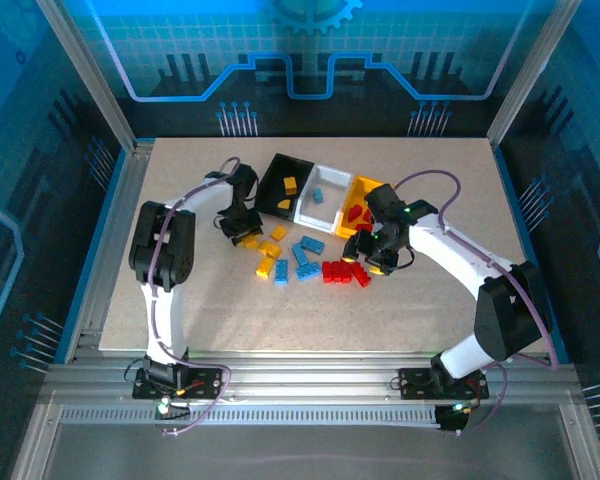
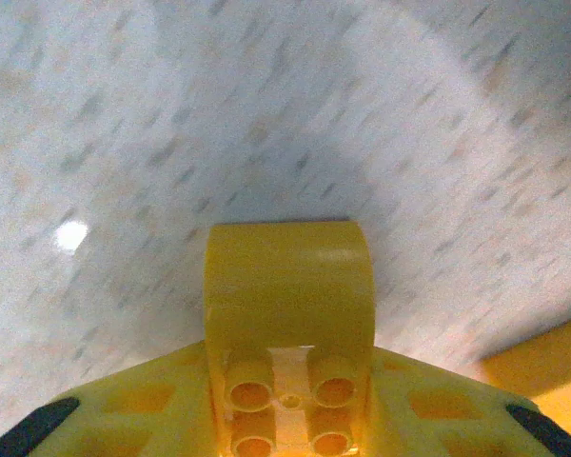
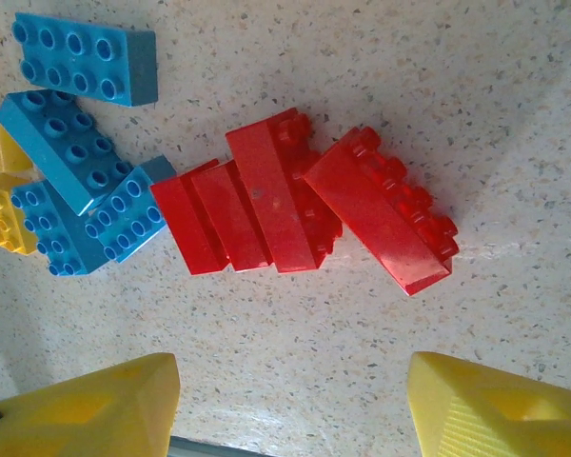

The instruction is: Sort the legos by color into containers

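My left gripper [image 1: 242, 226] is shut on a yellow brick [image 2: 290, 314], held just above the table with its studded top facing the wrist camera. It hangs beside the black bin [image 1: 276, 172], which holds two yellow bricks. My right gripper [image 3: 290, 409] stands open over bare table, just short of a row of red bricks [image 3: 266, 205] lying side by side. Left of them lie blue bricks [image 3: 62, 148] and a yellow brick [image 3: 0, 205]. The white bin [image 1: 332, 180] holds a blue brick. Red bricks lie in the yellow-orange bin [image 1: 368, 187].
Loose yellow [image 1: 268, 258], blue [image 1: 305, 258] and red [image 1: 342, 271] bricks lie in a band across the table's middle, between the two grippers. The three bins stand in a row behind them. Metal frame rails edge the table.
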### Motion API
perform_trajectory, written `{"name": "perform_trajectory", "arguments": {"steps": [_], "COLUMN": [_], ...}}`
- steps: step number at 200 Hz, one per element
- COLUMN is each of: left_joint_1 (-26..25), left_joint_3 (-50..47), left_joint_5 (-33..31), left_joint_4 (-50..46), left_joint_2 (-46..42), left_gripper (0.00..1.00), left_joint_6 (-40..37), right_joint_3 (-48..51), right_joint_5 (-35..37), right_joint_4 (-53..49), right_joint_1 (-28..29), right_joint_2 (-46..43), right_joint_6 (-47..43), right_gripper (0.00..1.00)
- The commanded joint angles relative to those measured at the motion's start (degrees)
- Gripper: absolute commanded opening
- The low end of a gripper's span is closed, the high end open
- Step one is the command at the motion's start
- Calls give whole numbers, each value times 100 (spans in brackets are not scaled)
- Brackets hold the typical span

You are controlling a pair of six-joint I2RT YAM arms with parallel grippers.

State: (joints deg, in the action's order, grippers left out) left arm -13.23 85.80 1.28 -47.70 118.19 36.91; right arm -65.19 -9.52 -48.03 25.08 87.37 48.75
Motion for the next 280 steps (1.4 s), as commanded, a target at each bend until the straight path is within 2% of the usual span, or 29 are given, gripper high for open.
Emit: {"name": "perform_trajectory", "arguments": {"steps": [1,20,38,103,138,155,175,190,233,257,280], "left_joint_1": [14,-3,-50,-215,-300,-359,-382,-382,-390,-406,-416], "left_joint_3": [-286,-273,202,3716,4636,4759,4856,4876,4741,4025,2916], "left_joint_5": [157,383,591,102,78,23,11,36,239,286,442], "left_joint_4": [56,200,236,-1011,-1147,-1101,-1133,-1139,-1227,-1023,-750], "left_joint_2": [-745,-1090,-1072,1000,1746,1938,2096,2104,1687,954,99], "left_gripper": [37,38,39,40,40,42,52,56,62,63,65], "left_joint_6": [-173,-184,-303,-975,-999,-1058,-1054,-1036,-1026,-1053,-1086], "right_joint_3": [-38,-30,-11,16,212,291,355,332,36,-109,-242], "right_joint_5": [-102,-103,-112,37,271,366,434,528,788,898,1050], "right_joint_4": [-4,-22,-31,-486,-727,-803,-831,-827,-862,-790,-719], "right_joint_1": [6,-2,-3,-13,-30,-49,-73,-71,-71,-15,40], "right_joint_2": [7,16,17,-62,-378,-503,-600,-608,31,412,783], "right_joint_6": [-92,-136,-192,-667,-957,-1088,-1229,-1381,-2056,-2351,-2570], "right_gripper": [66,66,66,66,67,67,67,68,68,66,64]}}
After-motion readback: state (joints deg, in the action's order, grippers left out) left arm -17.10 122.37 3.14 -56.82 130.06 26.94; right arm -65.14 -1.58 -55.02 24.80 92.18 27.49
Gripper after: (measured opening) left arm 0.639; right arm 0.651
